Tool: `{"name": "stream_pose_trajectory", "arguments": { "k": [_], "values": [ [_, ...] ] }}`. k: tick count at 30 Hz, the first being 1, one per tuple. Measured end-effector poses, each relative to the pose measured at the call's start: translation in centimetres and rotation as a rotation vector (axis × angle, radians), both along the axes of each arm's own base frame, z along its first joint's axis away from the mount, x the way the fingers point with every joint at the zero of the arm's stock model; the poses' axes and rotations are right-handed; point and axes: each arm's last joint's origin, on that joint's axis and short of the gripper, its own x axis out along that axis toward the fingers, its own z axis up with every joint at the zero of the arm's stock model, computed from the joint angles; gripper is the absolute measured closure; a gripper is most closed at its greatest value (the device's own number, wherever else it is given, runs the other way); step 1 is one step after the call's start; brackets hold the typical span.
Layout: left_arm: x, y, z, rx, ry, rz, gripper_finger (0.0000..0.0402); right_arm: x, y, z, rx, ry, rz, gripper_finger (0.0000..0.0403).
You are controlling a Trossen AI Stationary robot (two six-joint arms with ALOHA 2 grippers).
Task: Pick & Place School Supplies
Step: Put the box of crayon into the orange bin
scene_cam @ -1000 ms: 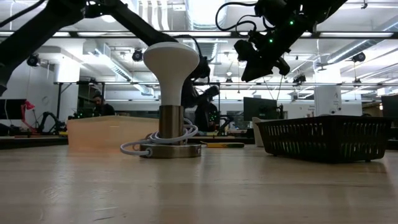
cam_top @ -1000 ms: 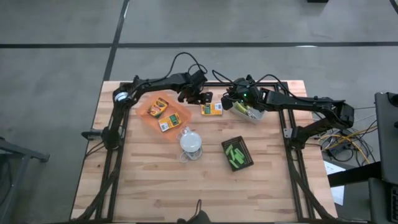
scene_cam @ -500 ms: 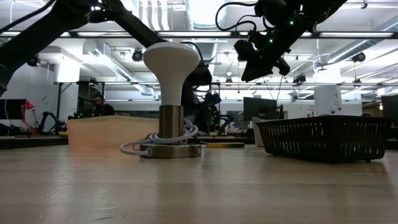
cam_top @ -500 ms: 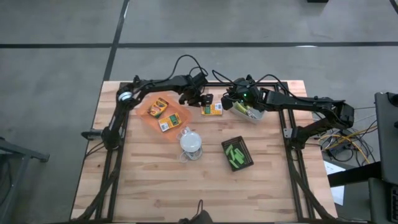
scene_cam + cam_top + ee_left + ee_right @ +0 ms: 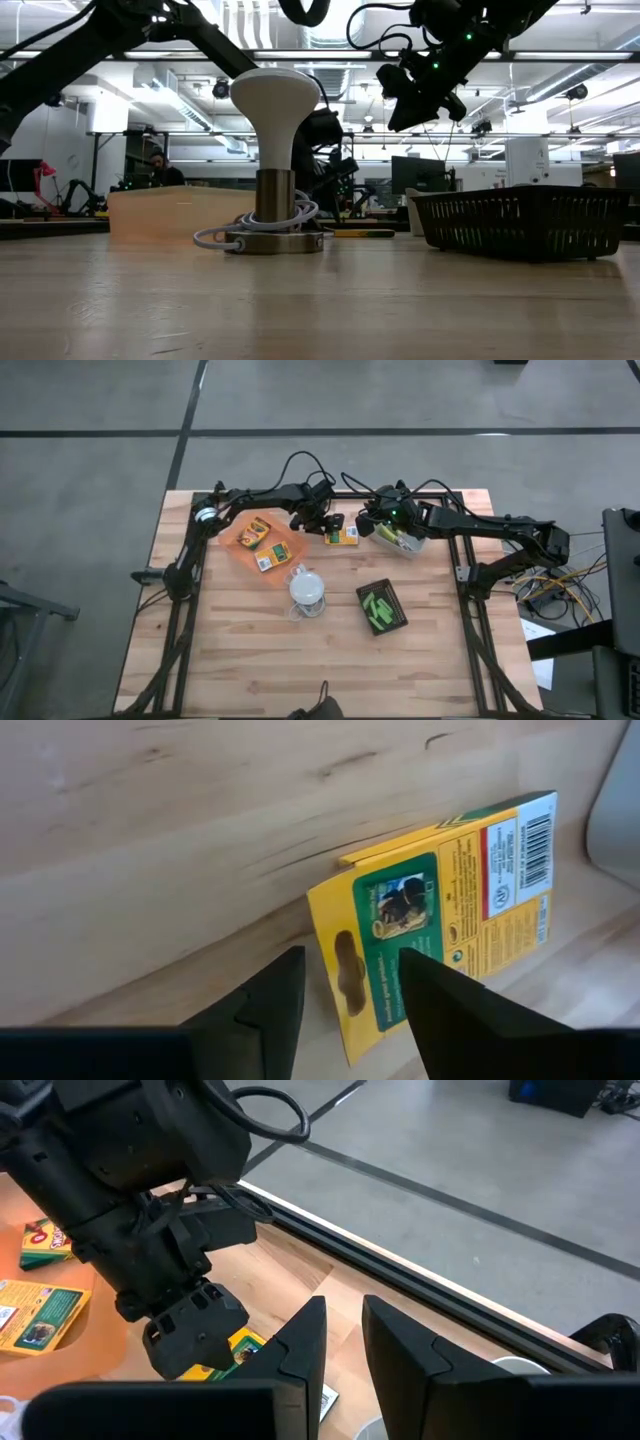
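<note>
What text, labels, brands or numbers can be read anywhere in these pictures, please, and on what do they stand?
None can be read with certainty.
Yellow-and-green box lying flat on the table in front of the left gripper: a barcode with digits, a round logo and blocks of fine print, all too small to read.
Boxes on the orange tray, right wrist view: one shows a red printed mark, blurred; the other shows unreadable print.

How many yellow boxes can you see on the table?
3. Two yellow boxes lie in the orange tray. One yellow box lies on the bare wood, right under the left gripper. More may be hidden in the grey tray.
</note>
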Motion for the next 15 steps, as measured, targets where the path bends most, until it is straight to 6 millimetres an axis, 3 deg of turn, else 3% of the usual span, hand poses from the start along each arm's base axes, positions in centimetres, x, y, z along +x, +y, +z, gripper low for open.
{"name": "stream_pose_trajectory", "arguments": {
  "k": [5, 15],
  "values": [
    [0.05, 0.05, 0.03, 0.006, -0.006, -0.002, 0.0250, 0.00, 0.00, 0.00, 0.000, 0.000, 0.000, 0.0335],
    [0.20, 0.13, 0.03, 0.033, -0.025, -0.025, 0.0321, 0.00, 0.00, 0.00, 0.000, 0.000, 0.000, 0.0335]
  ]
}}
